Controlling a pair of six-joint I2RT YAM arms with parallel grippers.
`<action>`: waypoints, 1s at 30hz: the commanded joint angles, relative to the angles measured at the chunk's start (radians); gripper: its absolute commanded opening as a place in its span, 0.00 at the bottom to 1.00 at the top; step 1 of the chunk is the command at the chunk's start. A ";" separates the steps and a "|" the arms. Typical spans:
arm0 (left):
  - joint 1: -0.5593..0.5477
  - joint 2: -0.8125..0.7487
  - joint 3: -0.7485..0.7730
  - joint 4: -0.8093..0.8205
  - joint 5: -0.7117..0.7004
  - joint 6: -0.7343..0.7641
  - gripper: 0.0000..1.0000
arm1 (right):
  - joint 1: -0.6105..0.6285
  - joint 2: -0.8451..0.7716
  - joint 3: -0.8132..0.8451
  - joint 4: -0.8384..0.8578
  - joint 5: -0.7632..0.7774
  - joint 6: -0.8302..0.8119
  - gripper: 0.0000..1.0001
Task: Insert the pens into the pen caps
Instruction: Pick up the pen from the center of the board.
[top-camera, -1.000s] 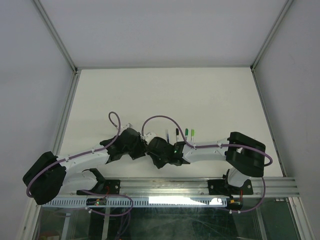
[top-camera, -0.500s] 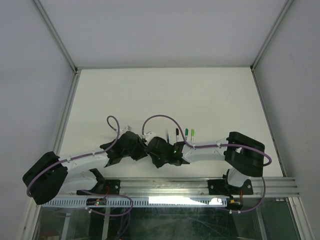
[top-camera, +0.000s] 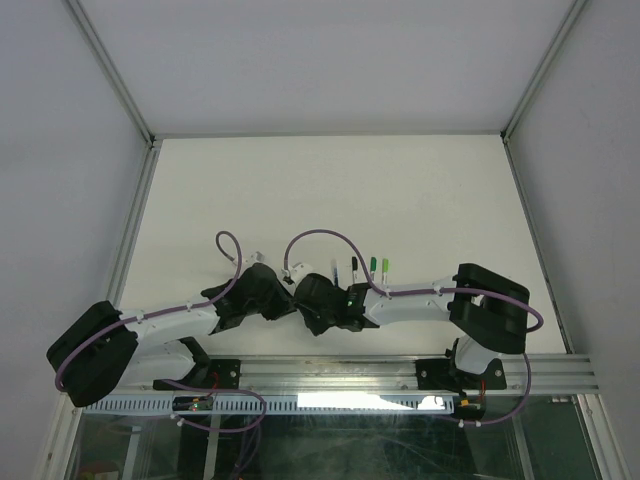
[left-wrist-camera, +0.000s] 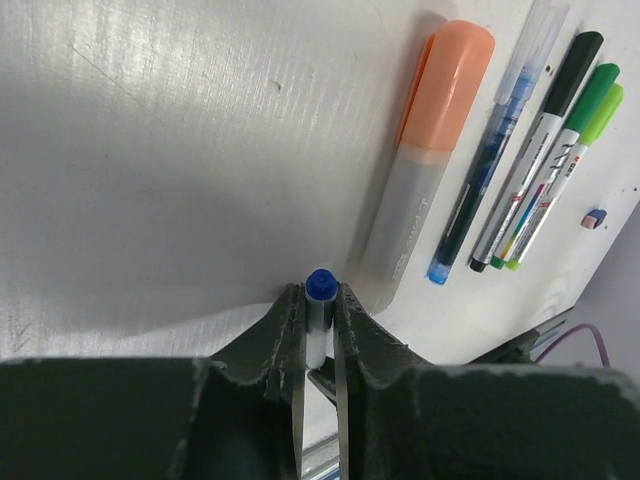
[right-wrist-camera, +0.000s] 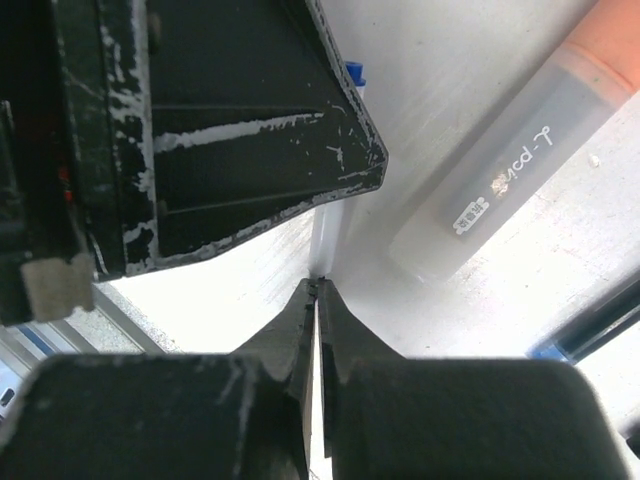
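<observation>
Though slim, pen (left-wrist-camera: 319, 300) between left jaws.

One thick orange-capped marker (left-wrist-camera: 420, 190), four slim capped pens (left-wrist-camera: 536, 150), one blue-tipped pen (left-wrist-camera: 319, 285), two arms (top-camera: 170, 320)

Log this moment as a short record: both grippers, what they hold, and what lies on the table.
left gripper: closed on the slim blue-ended pen
right gripper: shut, tips at that pen's other end; whether it grips it is unclear
orange-capped highlighter: lying on the table, beside the held pen
four slim pens: lying side by side next to the highlighter, capped clear, black, dark green, light green
</observation>
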 joint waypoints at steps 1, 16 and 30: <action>-0.012 -0.012 -0.003 -0.042 -0.043 0.043 0.09 | 0.005 0.005 0.019 -0.045 0.025 0.001 0.08; -0.009 -0.334 0.127 0.055 -0.087 0.349 0.01 | 0.002 -0.483 -0.015 0.036 0.237 -0.071 0.48; -0.009 -0.347 0.313 0.077 0.101 0.462 0.00 | -0.050 -0.521 0.107 -0.056 0.136 -0.188 0.56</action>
